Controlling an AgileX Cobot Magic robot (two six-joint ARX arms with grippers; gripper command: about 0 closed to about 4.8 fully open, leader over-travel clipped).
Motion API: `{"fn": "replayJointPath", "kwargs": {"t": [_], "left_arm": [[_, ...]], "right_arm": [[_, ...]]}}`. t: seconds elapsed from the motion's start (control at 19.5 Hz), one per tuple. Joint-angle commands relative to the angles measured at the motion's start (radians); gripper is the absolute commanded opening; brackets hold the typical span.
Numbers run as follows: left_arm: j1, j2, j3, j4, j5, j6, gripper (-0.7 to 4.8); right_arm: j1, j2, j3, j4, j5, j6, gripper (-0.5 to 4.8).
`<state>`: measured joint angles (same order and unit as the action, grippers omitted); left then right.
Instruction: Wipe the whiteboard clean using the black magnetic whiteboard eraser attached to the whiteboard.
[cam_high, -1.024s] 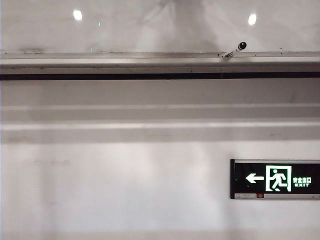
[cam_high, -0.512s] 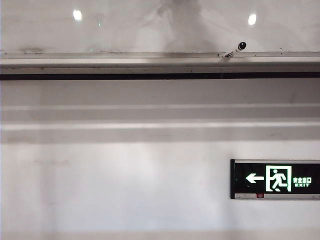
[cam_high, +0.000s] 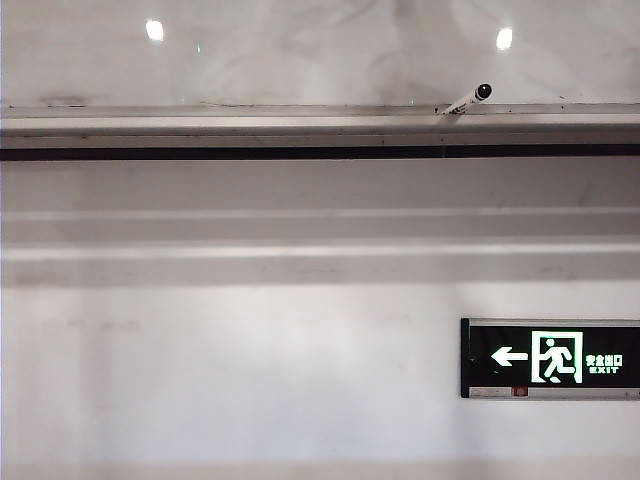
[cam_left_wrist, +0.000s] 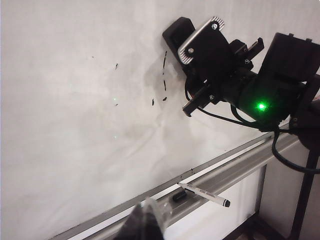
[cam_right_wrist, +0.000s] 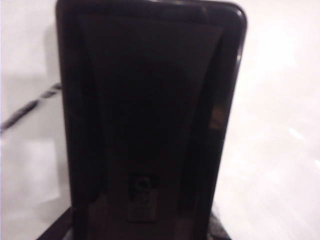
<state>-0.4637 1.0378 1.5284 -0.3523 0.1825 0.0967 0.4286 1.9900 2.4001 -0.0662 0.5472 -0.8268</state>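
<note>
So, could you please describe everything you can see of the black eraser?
The black eraser is a glossy, rounded-corner plastic block filling the right wrist view. The left wrist view shows it pressed flat against the whiteboard, clamped in the right gripper, beside leftover black marks.

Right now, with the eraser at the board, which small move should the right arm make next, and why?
Probably slide the black eraser, held in the right gripper, over the short black ink dashes just beside it on the whiteboard; they are not yet wiped. The left gripper hangs low by the silver ledge, apart from them.
</note>
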Motion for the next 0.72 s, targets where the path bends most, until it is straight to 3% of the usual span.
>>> {"fn": "replayJointPath", "kwargs": {"t": [0.05, 0.26, 0.46, 0.56, 0.72], "left_arm": [[-0.001, -0.002, 0.003, 0.016, 0.005, -0.003, -0.06], [-0.001, -0.002, 0.003, 0.018, 0.005, -0.003, -0.06], [-0.001, -0.002, 0.003, 0.018, 0.005, -0.003, -0.06], [-0.001, -0.002, 0.003, 0.018, 0.005, -0.003, -0.06], [-0.001, -0.002, 0.003, 0.018, 0.005, -0.003, -0.06]], "right_arm": [[0.000, -0.006, 0.004, -0.273, -0.208, 0.186, 0.94], [0.001, 0.037, 0.004, -0.457, -0.350, 0.251, 0.80], [0.013, 0.068, 0.004, -0.475, -0.363, 0.220, 0.80], [0.033, 0.066, 0.005, -0.399, -0.339, 0.216, 0.80], [0.086, 0.066, 0.005, -0.180, -0.299, 0.113, 0.80]]}}
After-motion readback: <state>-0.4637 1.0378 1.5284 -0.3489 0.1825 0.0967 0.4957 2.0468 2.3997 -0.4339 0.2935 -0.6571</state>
